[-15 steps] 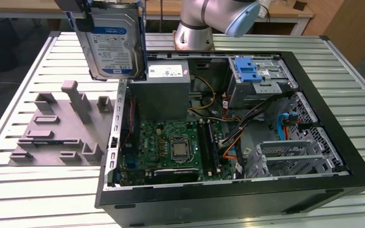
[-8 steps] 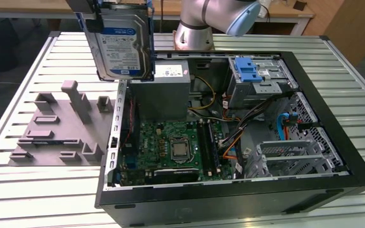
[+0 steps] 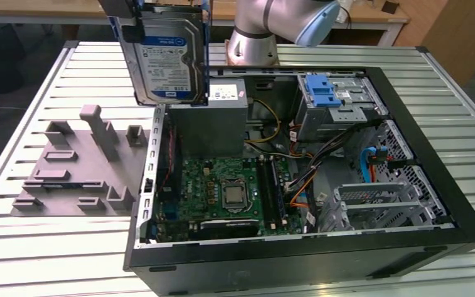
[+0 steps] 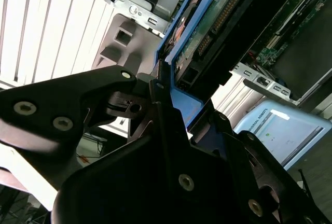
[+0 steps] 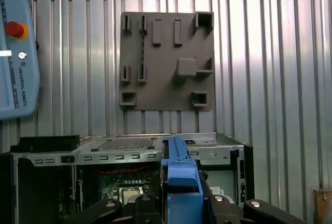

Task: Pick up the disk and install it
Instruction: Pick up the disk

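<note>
1. Pincer (image 5: 179,202) is clamped shut on the blue carrier edge of the disk (image 3: 167,52); nothing else gripped.
2. Disk hangs upright in mid-air, label twd the exterior view. It looks to be over the PC case (image 3: 303,263) wall beside the grey fixture (image 3: 72,161), well clear of the tabletop (image 3: 47,260).
3. Risk: hold is at one end only, so a jolt could tilt or drop it onto the motherboard (image 3: 208,179).
4. Risk: cables (image 3: 336,148) crowd the space nr the drive bay (image 3: 336,102); a skewed carrier could snag or jam.
</note>
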